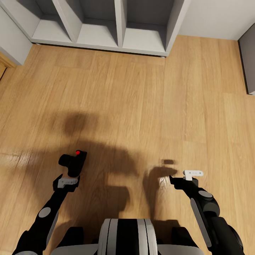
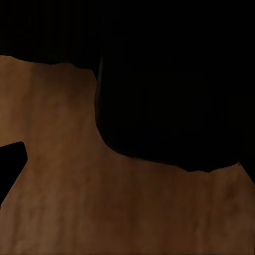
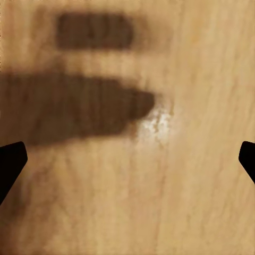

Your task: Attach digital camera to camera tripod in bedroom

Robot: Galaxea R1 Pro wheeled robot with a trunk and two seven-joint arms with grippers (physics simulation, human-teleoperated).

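In the head view the robot stands on a light wood floor (image 1: 141,102) and looks down over both arms. The left gripper (image 1: 69,176) is at about 8 o'clock in that view. It is open at the camera (image 1: 73,162), a small black body with a red button (image 1: 78,152) on its top. The camera sits just ahead of the black fingertips and above the floor, and its shadow lies on the boards around it. In the left wrist view the camera (image 2: 170,79) is a large dark mass very close to the lens, with brown floor (image 2: 106,212) behind it. One dark finger (image 2: 9,164) shows at the edge of that picture.

The right gripper (image 1: 185,177) is at about 4 o'clock in the head view, well apart from the left one, and holds nothing. In the right wrist view its two dark fingertips (image 3: 9,162) stand wide apart at opposite edges of the picture, so the jaws are open. Between them is bare floor (image 3: 159,202) with a bright glare spot (image 3: 155,121) and the dark shadows of the arm.

At 12 o'clock in the head view a grey shelf (image 1: 122,24) with open compartments stands on the floor against the wall. The robot's white and black trunk (image 1: 125,235) is at 6 o'clock.
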